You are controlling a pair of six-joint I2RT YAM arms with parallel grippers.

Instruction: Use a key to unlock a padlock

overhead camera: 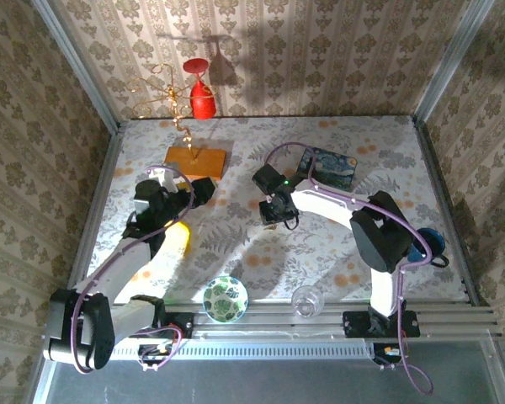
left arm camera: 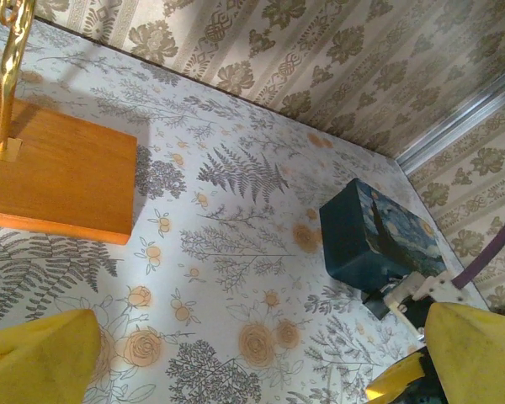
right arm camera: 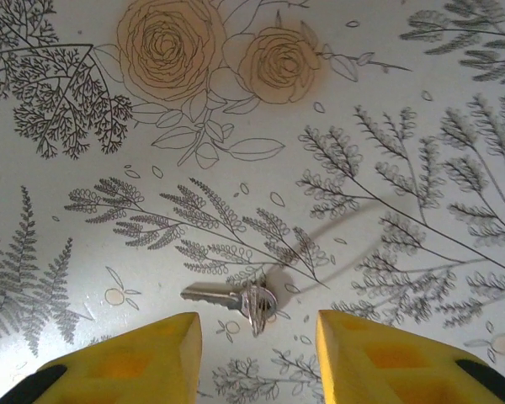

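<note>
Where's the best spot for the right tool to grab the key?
Probably the bow, the wider end with the ring. The key lies flat on the table with its blade pointing left in the right wrist view, and the thin blade offers little to pinch. Bring the open right tool straight down, with its fingers straddling the bow.

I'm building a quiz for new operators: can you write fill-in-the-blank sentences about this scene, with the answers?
1. The key lies on the ___, near the right gripper.
2. The jaws of the left gripper stand ___.
3. The painted tin is mostly ___.
4. The gold stem rises from a block made of ___.
Missing words: table; open; blue; wood.
</note>
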